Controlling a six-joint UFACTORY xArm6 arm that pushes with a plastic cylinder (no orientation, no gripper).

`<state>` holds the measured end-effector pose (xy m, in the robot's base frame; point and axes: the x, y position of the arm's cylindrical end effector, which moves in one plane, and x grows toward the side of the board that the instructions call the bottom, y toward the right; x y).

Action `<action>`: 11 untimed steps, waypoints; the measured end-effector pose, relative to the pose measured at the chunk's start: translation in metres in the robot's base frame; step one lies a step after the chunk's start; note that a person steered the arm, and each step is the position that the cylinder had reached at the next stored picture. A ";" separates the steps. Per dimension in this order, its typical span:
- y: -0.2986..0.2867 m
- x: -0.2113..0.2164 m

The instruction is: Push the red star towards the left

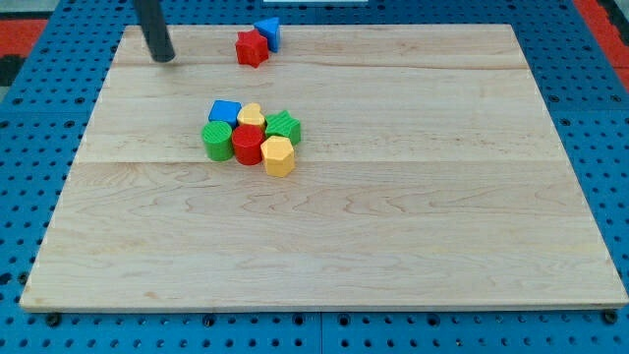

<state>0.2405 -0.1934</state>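
The red star (pixel 252 47) lies near the view's top edge of the wooden board (pixel 393 226), left of centre. A blue block (pixel 268 31) touches it on its upper right side. My tip (pixel 163 58) stands on the board at the view's top left, well to the left of the red star and apart from it. The dark rod rises from the tip out of the view's top.
A tight cluster sits left of the board's centre: a blue block (pixel 225 112), a yellow block (pixel 252 115), a green block (pixel 284 126), a green cylinder (pixel 217 141), a red cylinder (pixel 248 145) and a yellow hexagonal block (pixel 278 155).
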 end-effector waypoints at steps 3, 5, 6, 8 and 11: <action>0.167 0.009; 0.166 0.031; 0.155 0.045; 0.137 0.079; 0.055 0.020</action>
